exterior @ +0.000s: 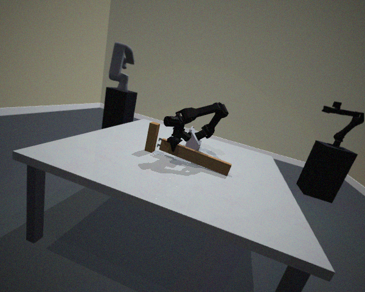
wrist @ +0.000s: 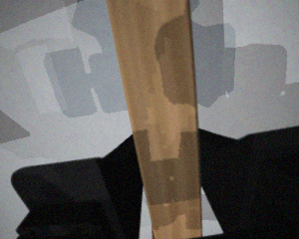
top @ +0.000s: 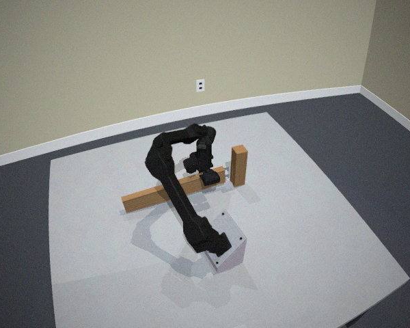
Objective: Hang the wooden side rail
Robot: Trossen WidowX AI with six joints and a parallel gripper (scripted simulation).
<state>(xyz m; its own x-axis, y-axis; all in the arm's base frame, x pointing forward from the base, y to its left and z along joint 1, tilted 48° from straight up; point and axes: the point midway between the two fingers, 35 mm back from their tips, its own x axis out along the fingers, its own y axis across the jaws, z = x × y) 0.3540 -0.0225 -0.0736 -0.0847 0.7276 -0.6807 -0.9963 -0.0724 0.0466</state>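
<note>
In the exterior view, the jaws (top: pixel 210 177) (exterior: pixel 173 146) held the rail (top: pixel 145 198) (exterior: pixel 204 159) (wrist: pixel 156 75) near its left end, and its hooks (top: pixel 227 173) (exterior: pixel 159 143) were just beside the post (top: pixel 238 165) (exterior: pixel 151 137), not on it.

The black six-joint arm (top: pixel 180 197) (exterior: pixel 204 110) arches up and over, its wrist (top: pixel 204 149) (exterior: pixel 177 127) bent downward and its parallel-jaw gripper (top: pixel 210 177) (exterior: pixel 173 146) (wrist: pixel 160 131) pointing down, fingers closed firmly on the rail.

Pale table (top: pixel 304 247) (exterior: pixel 176 188), wooden post (top: pixel 239 167) (exterior: pixel 151 138) upright, rail's far end (top: pixel 127 203) (exterior: pixel 227 168) resting on the table.
</note>
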